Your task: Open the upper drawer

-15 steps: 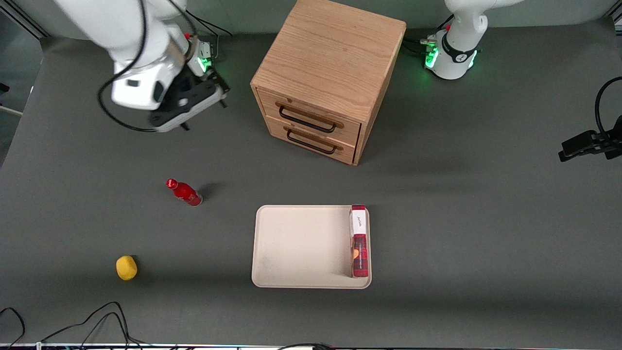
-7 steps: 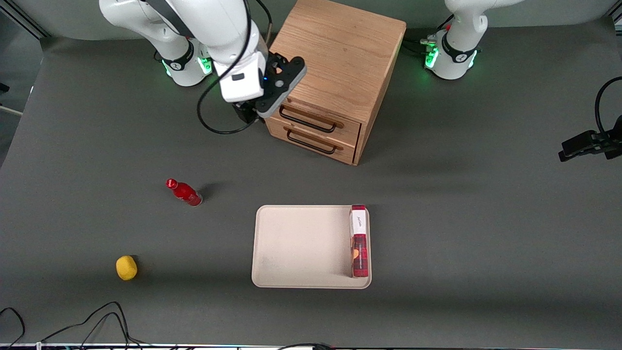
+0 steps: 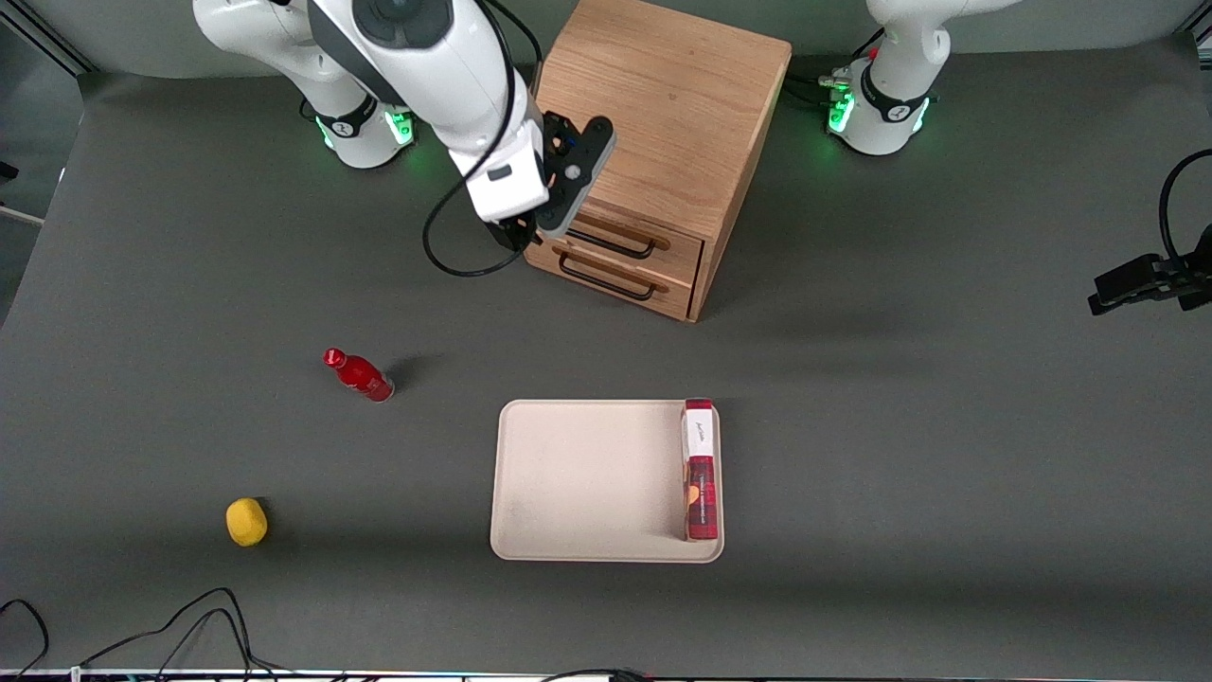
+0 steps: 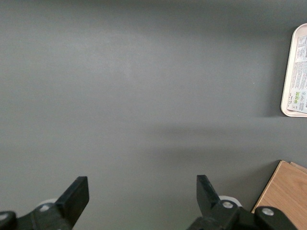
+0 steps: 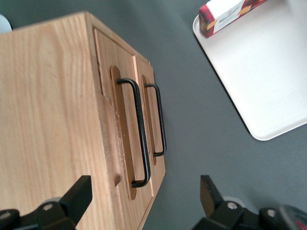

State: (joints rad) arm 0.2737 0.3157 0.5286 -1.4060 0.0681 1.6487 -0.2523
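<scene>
So far nothing is opened: the upper drawer (image 3: 615, 230) of the light oak cabinet (image 3: 653, 104) sits flush and shut above its twin, its black wire handle (image 5: 136, 134) untouched. I have the gripper (image 3: 526, 233) hanging at the cabinet's front corner toward the working arm's end, fingers spread wide and empty, touching nothing. Reaching, gripping and pulling all remain, I judge.

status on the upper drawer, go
Gripper open, above the cabinet's front edge. Upper drawer shut, handle untouched. Nothing in the way.
</scene>
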